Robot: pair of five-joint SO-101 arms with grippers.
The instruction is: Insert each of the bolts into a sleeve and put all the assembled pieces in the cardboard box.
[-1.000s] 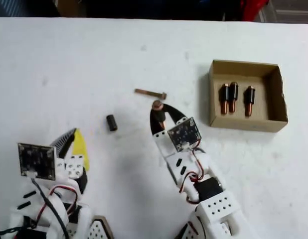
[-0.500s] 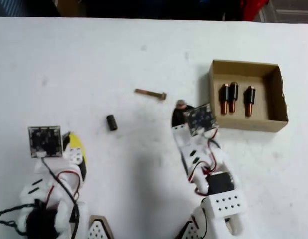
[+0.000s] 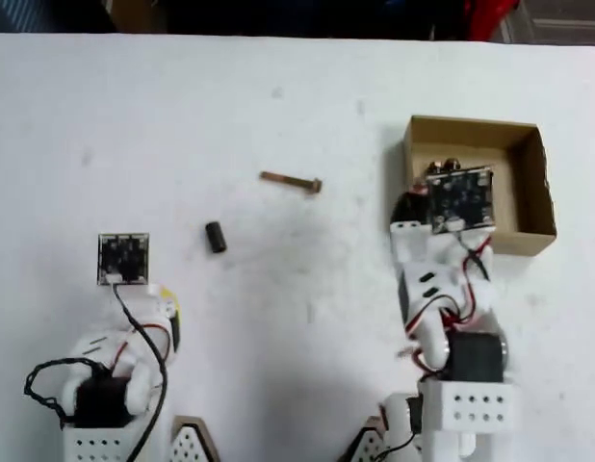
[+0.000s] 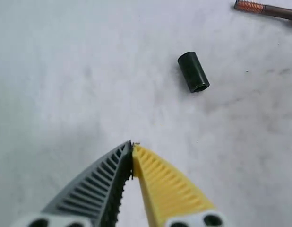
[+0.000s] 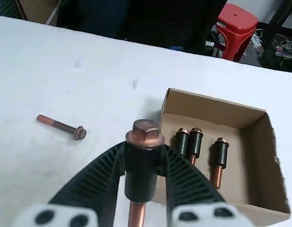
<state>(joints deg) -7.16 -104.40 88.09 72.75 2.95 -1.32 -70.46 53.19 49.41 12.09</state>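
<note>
My right gripper (image 5: pixel 143 150) is shut on an assembled piece (image 5: pixel 145 133), a copper bolt standing upright in a black sleeve. In the high view the right arm (image 3: pixel 442 289) ends at the left edge of the cardboard box (image 3: pixel 529 239). Three assembled pieces (image 5: pixel 196 141) lie inside the box (image 5: pixel 217 108). A loose copper bolt (image 3: pixel 291 181) lies on the table's middle, with a loose black sleeve (image 3: pixel 216 237) to its front left. My left gripper (image 4: pixel 132 144) is shut with nothing in it, a short way nearer than the sleeve (image 4: pixel 193 72).
The white table (image 3: pixel 134 125) has open room at the back and left. The left arm (image 3: pixel 115 375) sits at the front left corner. A red stool (image 5: pixel 236 23) and dark clutter stand beyond the table's far edge.
The right arm has carried the assembled piece rightwards from the table's middle to the box's left edge. The left arm has swung right and tipped downward.
</note>
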